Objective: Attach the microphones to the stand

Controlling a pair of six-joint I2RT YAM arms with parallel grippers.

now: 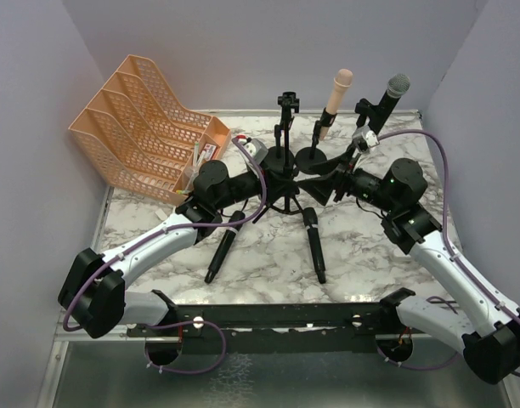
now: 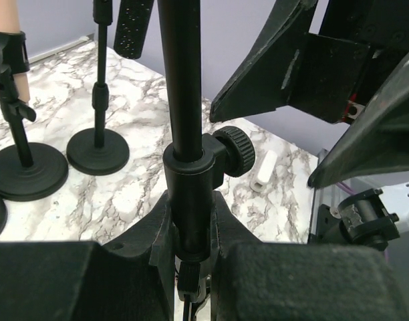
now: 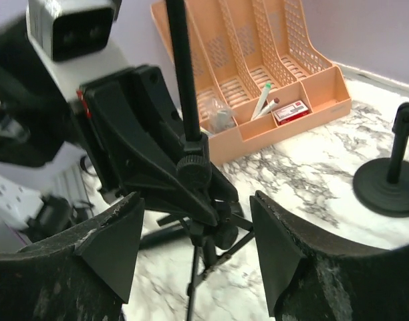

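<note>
Microphones (image 1: 314,245), two black, lie on the surface (image 1: 370,255). Left gripper (image 2: 190,231) clamps the tripod stand (image 2: 181,80). Right gripper (image 3: 196,221) gapes, released.

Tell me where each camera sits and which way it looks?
Top external: high behind the robot, looking down at the marble table; left arm, right arm show.
Left wrist: on the left arm, looking along the left gripper shut on the tripod stand's pole.
Right wrist: on the right arm, facing the orange tray past the open right gripper.
Both wrist views share that pole.
</note>
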